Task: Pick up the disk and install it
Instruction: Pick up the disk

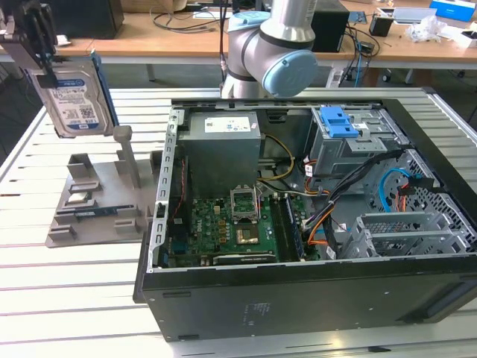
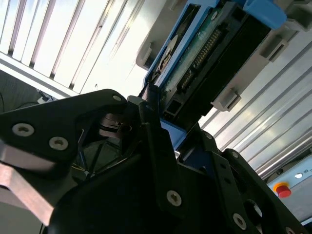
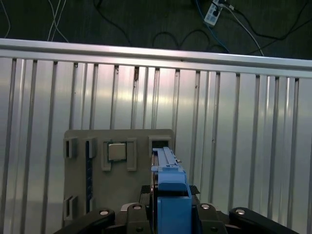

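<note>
The disk [image 1: 76, 101], a silver hard drive with a white-and-blue label in a blue frame, hangs upright in the air at the exterior view's left. My gripper [image 1: 39, 61] is shut on its upper end. It is held above the grey parts holder [image 1: 97, 205], clear of it. In the first wrist view the disk [image 3: 170, 192] appears edge-on as a blue strip between my black fingers [image 3: 209, 213], over the holder [image 3: 122, 139]. The second wrist view shows the disk's connector end [image 2: 204, 53] gripped at its edge by the gripper [image 2: 155, 117].
An open black computer case [image 1: 313, 298] lies on the slatted metal table [image 1: 67, 291], with a metal drive cage topped by a blue latch [image 1: 339, 121] at its far side. A small silver chip [image 3: 117, 151] sits in the holder. The arm's base [image 1: 272, 52] stands behind the case.
</note>
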Controlling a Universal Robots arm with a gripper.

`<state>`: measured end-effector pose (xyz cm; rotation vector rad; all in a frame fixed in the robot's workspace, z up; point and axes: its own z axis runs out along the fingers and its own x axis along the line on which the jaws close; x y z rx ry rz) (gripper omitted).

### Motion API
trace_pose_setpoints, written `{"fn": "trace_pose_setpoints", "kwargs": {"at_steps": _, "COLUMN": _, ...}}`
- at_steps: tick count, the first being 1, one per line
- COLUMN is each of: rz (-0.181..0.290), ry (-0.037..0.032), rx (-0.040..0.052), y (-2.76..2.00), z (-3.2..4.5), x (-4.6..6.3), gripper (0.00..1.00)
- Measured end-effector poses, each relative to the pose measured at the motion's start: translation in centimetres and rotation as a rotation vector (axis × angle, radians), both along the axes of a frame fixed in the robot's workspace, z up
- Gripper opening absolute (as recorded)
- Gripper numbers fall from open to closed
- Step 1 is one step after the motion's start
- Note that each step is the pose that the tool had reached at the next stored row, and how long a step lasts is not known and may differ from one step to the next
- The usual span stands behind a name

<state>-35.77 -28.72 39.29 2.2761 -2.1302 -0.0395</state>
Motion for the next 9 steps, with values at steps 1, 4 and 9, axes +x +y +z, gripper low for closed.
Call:
{"fn": "trace_pose_setpoints", "kwargs": {"at_steps": 1, "rz": 0.000, "ry": 0.0000, "rx": 0.0000, "y": 0.00, "z": 0.39, "x": 0.0, "gripper": 0.37}}
{"fn": "trace_pose_setpoints", "kwargs": {"at_steps": 4, "rz": 0.000, "ry": 0.0000, "rx": 0.0000, "y": 0.01, "z": 1.12, "x": 0.0, "gripper": 0.37}}
{"fn": "trace_pose_setpoints", "kwargs": {"at_steps": 9, "rz": 0.000, "ry": 0.0000, "rx": -0.0001, "y": 0.01, "z": 2.25, "x": 0.0, "gripper": 0.37}}
